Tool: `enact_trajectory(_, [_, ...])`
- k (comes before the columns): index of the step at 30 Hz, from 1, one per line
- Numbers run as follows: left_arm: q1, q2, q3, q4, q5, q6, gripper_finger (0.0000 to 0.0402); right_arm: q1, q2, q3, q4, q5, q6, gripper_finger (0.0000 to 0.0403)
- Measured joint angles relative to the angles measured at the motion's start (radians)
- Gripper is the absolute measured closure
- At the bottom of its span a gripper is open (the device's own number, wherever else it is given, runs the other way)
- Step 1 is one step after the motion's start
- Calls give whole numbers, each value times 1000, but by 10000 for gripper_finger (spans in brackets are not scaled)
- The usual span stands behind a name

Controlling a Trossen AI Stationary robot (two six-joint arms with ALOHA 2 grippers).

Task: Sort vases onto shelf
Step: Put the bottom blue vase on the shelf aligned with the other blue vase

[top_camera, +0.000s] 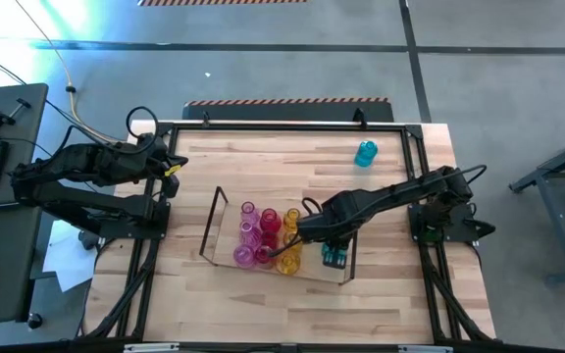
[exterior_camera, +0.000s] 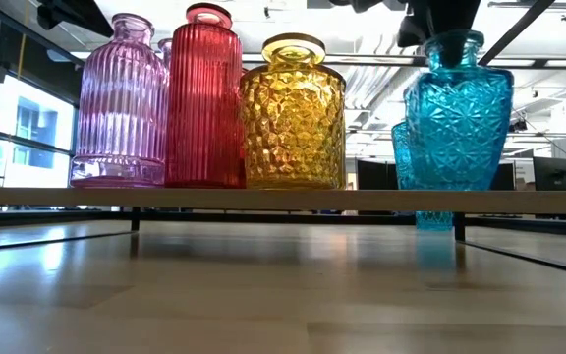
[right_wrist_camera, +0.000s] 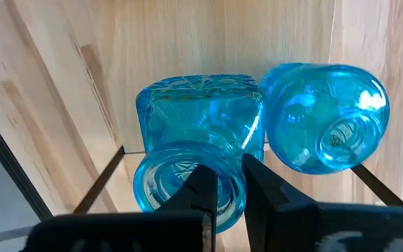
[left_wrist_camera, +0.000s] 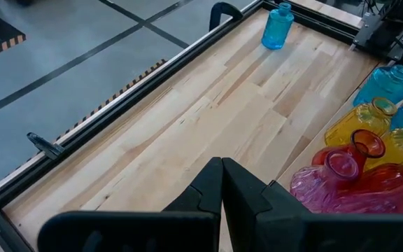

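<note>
Table (top_camera: 292,294): pale wooden top inside a black metal frame, carrying everything listed below.

Shelf (top_camera: 214,224): low clear tray with thin dark upright frames at both short ends, sitting near the middle of the table, slightly skewed to its edges. In the low view its board (exterior_camera: 283,200) is running level across the picture.

Vases on the shelf: pink vases (top_camera: 247,233) standing at the left-arm end, red vases (top_camera: 269,224) beside them, yellow vases (top_camera: 290,257) next, cyan vases (top_camera: 333,257) at the right-arm end. The low view is showing a ribbed pink vase (exterior_camera: 119,103), a ribbed red vase (exterior_camera: 204,98), a dimpled yellow vase (exterior_camera: 293,113) and a cut-pattern cyan vase (exterior_camera: 457,113), all upright.

Lone cyan vase (top_camera: 365,153): standing upright on the far right part of the table, well apart from the shelf.

Right gripper (right_wrist_camera: 223,183): reaching over the shelf's cyan end, its fingers (right_wrist_camera: 200,189) gripping the rim of the square cyan vase (right_wrist_camera: 194,140), one inside the mouth and one outside; a second, round cyan vase (right_wrist_camera: 324,115) is standing just beside it.

Left gripper (left_wrist_camera: 222,183): waiting at the table's far left edge, fingers (left_wrist_camera: 205,192) pressed together, holding nothing.
</note>
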Motion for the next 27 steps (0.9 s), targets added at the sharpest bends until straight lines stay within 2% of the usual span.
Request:
enact_trajectory(5, [0,0,0,0,0,-1,402,0,0,0,4,0,-1,378])
enact_trajectory(16, [0,0,0,0,-2,-7,401,0,0,0,10,-3,3,319])
enact_trajectory(27, [0,0,0,0,-2,-16,402,0,0,0,11,-61,61,312])
